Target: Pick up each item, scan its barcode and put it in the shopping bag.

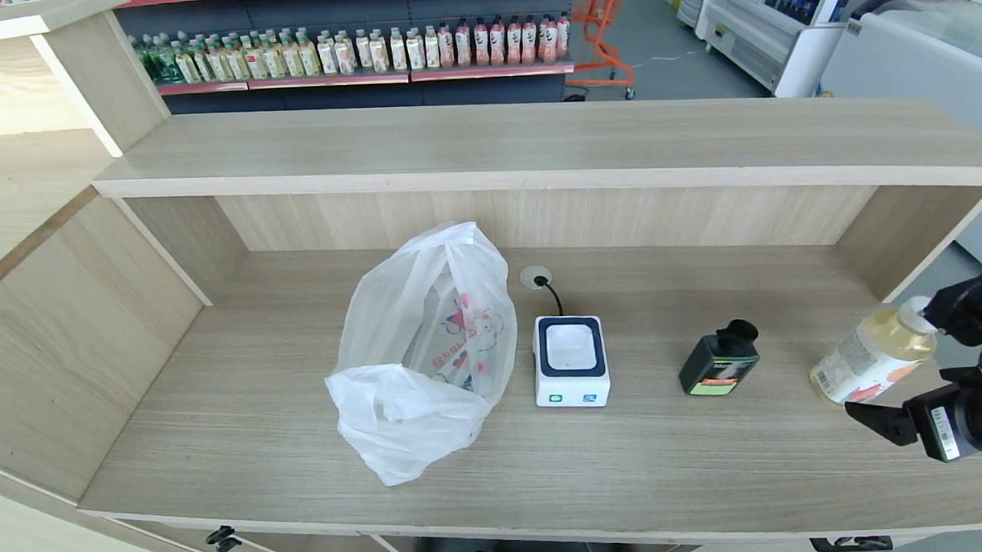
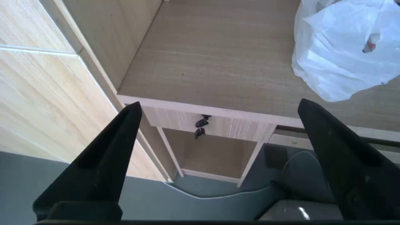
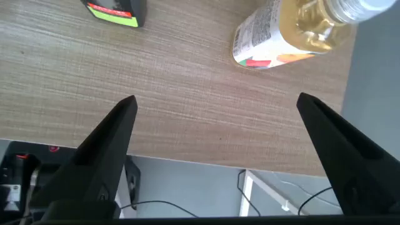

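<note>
The shopping bag [image 1: 416, 352] is blurring its contents; the right wrist view's edge is cutting off the dark bottle [image 3: 115, 9].

1. A white, see-through plastic shopping bag [image 1: 420, 352] sits left of centre on the worktop [image 1: 628, 467], crumpled and part upright, with a pink-printed item showing inside.
2. A small white barcode scanner [image 1: 571, 360] with a dark-framed window facing up stands just right of the bag, its black cable running back.
3. A small dark bottle [image 1: 719, 359] with a black cap and a green-and-red label sits right of the scanner.
4. A clear bottle of yellowish drink [image 1: 873, 354] with a white cap lies near the right edge.
</note>
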Controlling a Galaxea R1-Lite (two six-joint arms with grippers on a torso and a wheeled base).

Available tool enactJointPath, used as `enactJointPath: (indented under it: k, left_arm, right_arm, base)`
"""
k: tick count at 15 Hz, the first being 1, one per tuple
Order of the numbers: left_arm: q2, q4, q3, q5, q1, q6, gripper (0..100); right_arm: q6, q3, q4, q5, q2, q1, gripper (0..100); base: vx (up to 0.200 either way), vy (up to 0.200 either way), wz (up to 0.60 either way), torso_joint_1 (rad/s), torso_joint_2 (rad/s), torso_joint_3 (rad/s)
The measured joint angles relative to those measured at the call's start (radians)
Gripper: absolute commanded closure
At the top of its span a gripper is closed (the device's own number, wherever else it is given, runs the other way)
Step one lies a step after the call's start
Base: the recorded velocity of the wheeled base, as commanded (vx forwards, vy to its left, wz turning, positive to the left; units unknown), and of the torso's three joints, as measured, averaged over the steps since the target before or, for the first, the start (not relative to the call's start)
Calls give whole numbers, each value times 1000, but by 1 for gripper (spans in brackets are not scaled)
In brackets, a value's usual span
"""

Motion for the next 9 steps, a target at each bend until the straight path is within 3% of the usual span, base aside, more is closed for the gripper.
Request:
enactJointPath:
  k: [3, 9]
  left_arm:
    - [0, 0, 0, 0, 0, 0, 0]
    - [0, 0, 0, 0, 0, 0, 0]
  right_arm:
    - [-103, -51, -108, 106, 194, 34, 0]
    - [-136, -199, -147, 109, 411, 155, 0]
  base:
    - [0, 0, 0, 0, 0, 0]
    - [0, 0, 0, 0, 0, 0]
